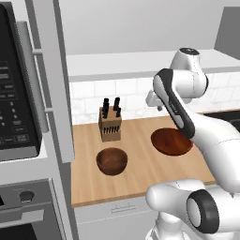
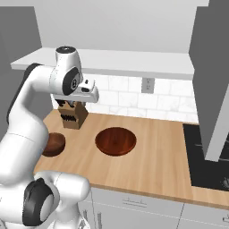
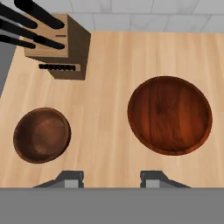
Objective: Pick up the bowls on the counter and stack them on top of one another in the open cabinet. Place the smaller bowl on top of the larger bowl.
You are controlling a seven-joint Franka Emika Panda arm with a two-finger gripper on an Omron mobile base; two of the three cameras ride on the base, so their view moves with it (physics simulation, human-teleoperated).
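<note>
We see both bowls sitting on the counter point(image 1: 140, 178), well apart from each other and each upright on the light wood. In the hand view the larger bowl point(image 3: 169, 114) lies at about three o'clock from the picture's centre, wide, shallow and reddish-brown, while the smaller bowl point(image 3: 42, 134) lies at about eight o'clock, darker and deeper. A knife block point(image 3: 61, 46) with black handles stands at about eleven o'clock, close to the white tile wall point(image 3: 144, 17) at the back.

From the left base view we find the smaller bowl point(image 1: 112, 161) toward the front of the counter, with the knife block point(image 1: 110, 123) behind it at twelve o'clock and the larger bowl point(image 1: 171, 141) off at about two o'clock from it, partly hidden by the arm. From the right base view the larger bowl point(image 2: 116, 141) is in full sight near the middle of the counter point(image 2: 152, 165), and the smaller bowl point(image 2: 54, 144) sits at nine o'clock from it, its left side covered by the arm.

The gripper point(image 3: 113, 178) hangs above the counter with nothing in it. Its two fingers point(image 3: 70, 178) are spread apart, and bare wood shows between them. Neither finger touches a bowl.

A white shelf point(image 2: 112, 62) runs along the wall above the tiles, and a dark cooktop point(image 2: 208, 156) is set into the counter at the right.
</note>
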